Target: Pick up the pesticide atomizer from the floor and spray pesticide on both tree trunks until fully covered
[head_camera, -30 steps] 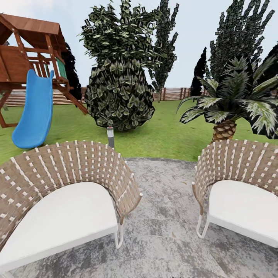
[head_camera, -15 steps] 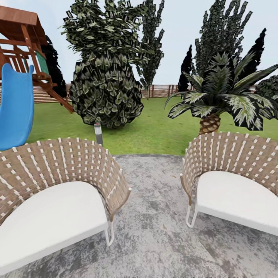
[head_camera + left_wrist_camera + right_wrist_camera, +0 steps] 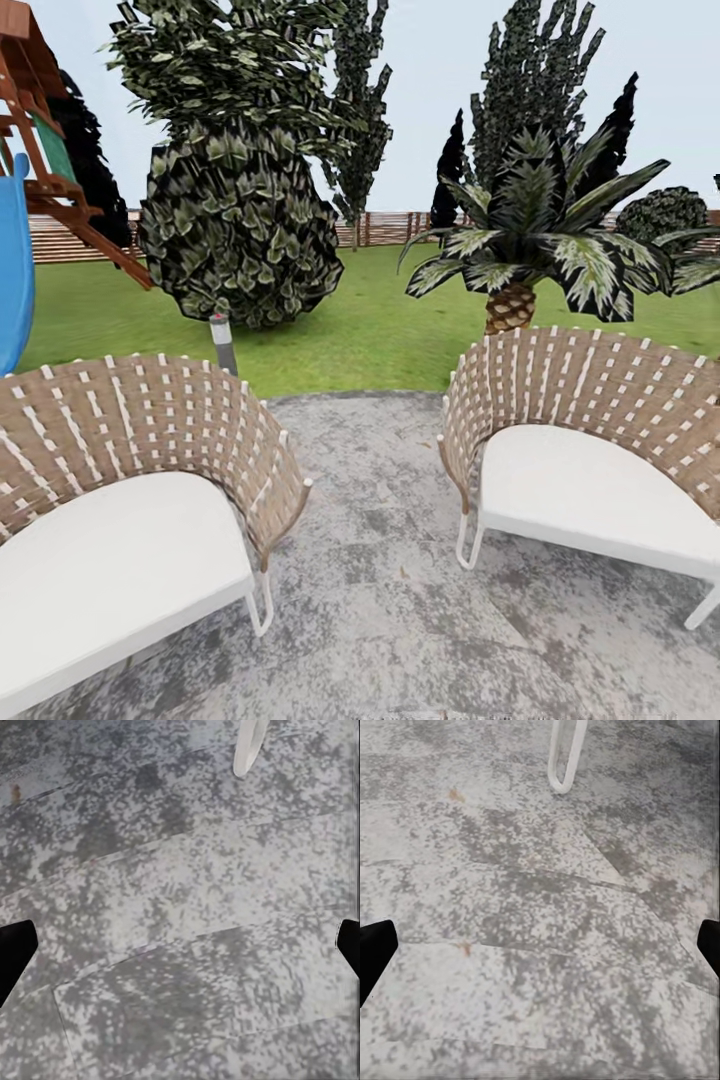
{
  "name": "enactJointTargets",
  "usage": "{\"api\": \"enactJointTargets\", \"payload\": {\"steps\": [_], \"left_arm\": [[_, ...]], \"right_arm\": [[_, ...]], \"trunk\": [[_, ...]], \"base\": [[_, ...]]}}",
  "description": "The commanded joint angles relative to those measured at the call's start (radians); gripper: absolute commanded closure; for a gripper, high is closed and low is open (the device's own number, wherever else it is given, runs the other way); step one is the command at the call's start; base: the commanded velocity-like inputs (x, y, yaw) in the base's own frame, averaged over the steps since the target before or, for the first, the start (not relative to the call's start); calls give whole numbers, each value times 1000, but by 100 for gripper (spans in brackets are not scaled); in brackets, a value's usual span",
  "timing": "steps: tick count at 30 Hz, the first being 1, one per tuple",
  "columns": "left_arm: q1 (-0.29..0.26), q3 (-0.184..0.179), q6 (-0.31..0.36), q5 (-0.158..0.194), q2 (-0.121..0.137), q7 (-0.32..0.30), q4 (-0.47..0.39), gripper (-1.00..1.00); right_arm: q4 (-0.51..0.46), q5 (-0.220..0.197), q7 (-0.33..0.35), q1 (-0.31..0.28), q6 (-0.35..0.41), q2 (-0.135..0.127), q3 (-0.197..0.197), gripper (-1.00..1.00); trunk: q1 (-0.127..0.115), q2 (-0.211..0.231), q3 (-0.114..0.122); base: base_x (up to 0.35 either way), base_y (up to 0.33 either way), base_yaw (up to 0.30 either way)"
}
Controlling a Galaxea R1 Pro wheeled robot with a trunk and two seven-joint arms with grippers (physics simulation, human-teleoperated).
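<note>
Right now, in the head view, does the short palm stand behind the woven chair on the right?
Yes, the short palm rises on the grass just behind the back of the right woven chair.

The paving [image 3: 400,600] looks like mottled grey stone, matt and grainy, with faint seams between slabs. Both chairs have woven wicker backs [image 3: 130,430], tan strips crossed with white, over smooth white matt seat cushions [image 3: 110,570] and thin glossy white metal legs [image 3: 566,754]. Behind, the lawn [image 3: 370,330] is soft, blurry green, the fence [image 3: 400,228] brown slatted wood, the slide [image 3: 12,270] smooth blue plastic, the palm trunk [image 3: 510,308] scaly brown.
</note>
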Motion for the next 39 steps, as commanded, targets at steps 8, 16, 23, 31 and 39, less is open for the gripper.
{"api": "enactJointTargets", "payload": {"steps": [8, 16, 23, 31, 39], "left_arm": [[0, 0, 0, 0, 0, 0, 0, -100], [0, 0, 0, 0, 0, 1, 0, -100], [0, -2, 0, -3, -3, 0, 1, -100], [0, -2, 0, -1, -2, 0, 1, -100], [0, -2, 0, 0, -2, 0, 2, -100]], "right_arm": [[0, 0, 0, 0, 0, 0, 0, -100], [-1, -1, 0, 0, 0, 4, 0, -100], [-2, -2, 0, 0, -1, 5, 0, -100], [-2, -2, -1, 0, 0, 5, -1, -100], [-10, -3, 0, 0, 0, 3, -3, -100]], "trunk": [[0, 0, -10], [0, 0, -11], [0, 0, -11], [0, 0, -11], [0, 0, -11]], "base": [[0, 0, -174], [0, 0, -29], [0, 0, -64], [0, 0, -274], [0, 0, -298]]}}
